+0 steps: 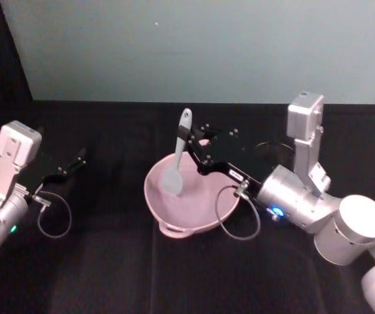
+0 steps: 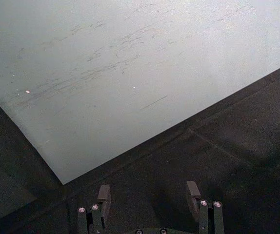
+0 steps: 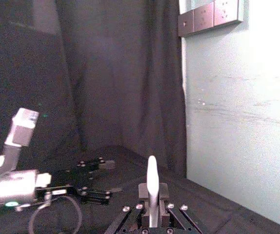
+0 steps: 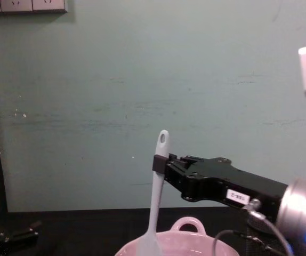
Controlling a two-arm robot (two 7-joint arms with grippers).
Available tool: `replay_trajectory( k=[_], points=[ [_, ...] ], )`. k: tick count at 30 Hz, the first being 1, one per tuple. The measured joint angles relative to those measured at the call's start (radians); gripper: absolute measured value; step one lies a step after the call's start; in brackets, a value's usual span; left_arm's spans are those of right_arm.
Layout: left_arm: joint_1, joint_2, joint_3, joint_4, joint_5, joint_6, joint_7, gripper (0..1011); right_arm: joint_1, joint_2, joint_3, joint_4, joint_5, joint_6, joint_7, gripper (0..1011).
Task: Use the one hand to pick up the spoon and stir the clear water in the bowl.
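Pickup's done, right gripper [image 4: 161,162] jaws are clamping the spoon [image 1: 178,160] over the bowl [image 1: 174,226], stirring probably remaining; left gripper [image 2: 149,192] idling released, far left.

A scuffed pale green wall [image 1: 207,46] rises behind the black-covered desk [image 1: 109,268], with a dark curtain [image 3: 110,73] at its far left and white sockets [image 4: 25,5] high up.

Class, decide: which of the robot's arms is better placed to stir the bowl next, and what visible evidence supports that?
Right. The right gripper is shut on the spoon, whose head sits inside the bowl. The left gripper is open, off to the bowl's left.
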Motion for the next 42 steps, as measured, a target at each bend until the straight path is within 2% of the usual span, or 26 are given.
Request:
replay_trajectory(
  k=[1,5,9,12,17,24,27,33,38,42],
  points=[
    [0.0,0.0,0.0,0.0,0.0,0.0,0.0,1011,0.015,-0.014,-0.003,0.028,-0.014,-0.016,-0.008,117],
    [0.0,0.0,0.0,0.0,0.0,0.0,0.0,1011,0.034,-0.036,-0.004,0.069,-0.049,-0.049,-0.028,117],
    [0.0,0.0,0.0,0.0,0.0,0.0,0.0,1011,0.044,-0.051,-0.001,0.098,-0.114,-0.095,-0.075,117],
    [0.0,0.0,0.0,0.0,0.0,0.0,0.0,1011,0.041,-0.048,0.008,0.096,-0.165,-0.117,-0.112,117],
    [0.0,0.0,0.0,0.0,0.0,0.0,0.0,1011,0.015,-0.017,0.031,0.05,-0.195,-0.106,-0.127,117],
    [0.0,0.0,0.0,0.0,0.0,0.0,0.0,1011,-0.034,0.034,0.054,-0.032,-0.199,-0.064,-0.104,117],
    [0.0,0.0,0.0,0.0,0.0,0.0,0.0,1011,-0.066,0.062,0.068,-0.082,-0.171,-0.035,-0.069,117],
    [0.0,0.0,0.0,0.0,0.0,0.0,0.0,1011,-0.102,0.084,0.073,-0.134,-0.119,-0.01,-0.024,117],
    [0.0,0.0,0.0,0.0,0.0,0.0,0.0,1011,-0.114,0.085,0.05,-0.154,-0.082,0.004,0.009,117],
    [0.0,0.0,0.0,0.0,0.0,0.0,0.0,1011,-0.102,0.071,0.024,-0.141,-0.075,0.004,0.021,117]
  ],
)
